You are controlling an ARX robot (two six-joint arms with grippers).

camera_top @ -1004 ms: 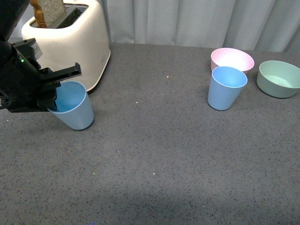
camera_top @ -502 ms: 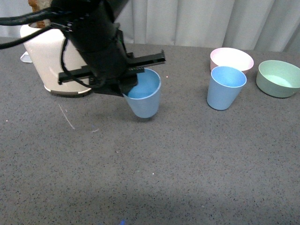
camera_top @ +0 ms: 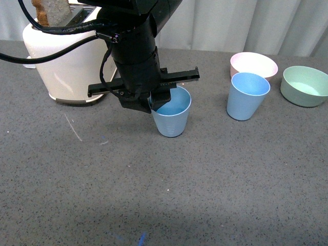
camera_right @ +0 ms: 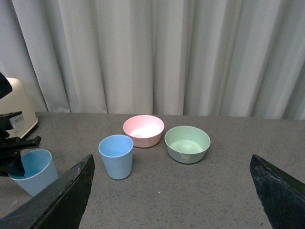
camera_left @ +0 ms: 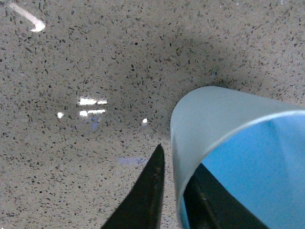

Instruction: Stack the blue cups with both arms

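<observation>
My left gripper [camera_top: 154,100] is shut on the rim of one blue cup [camera_top: 172,117], standing upright on the grey table near its middle. In the left wrist view the cup wall [camera_left: 214,119] sits pinched between the two black fingers [camera_left: 147,191]. The second blue cup [camera_top: 247,95] stands upright to the right, in front of the pink bowl; it also shows in the right wrist view [camera_right: 116,156]. My right gripper [camera_right: 171,191] is open and empty, high and back from the table, its fingertips wide apart; it is out of the front view.
A pink bowl [camera_top: 253,64] and a pale green bowl [camera_top: 305,85] stand at the back right. A white toaster [camera_top: 64,56] with bread in it stands at the back left. A curtain hangs behind the table.
My left arm has carried its blue cup from the far left by the toaster rightward to the table's middle, closer to the other cup. The other cup and bowls have not moved.
</observation>
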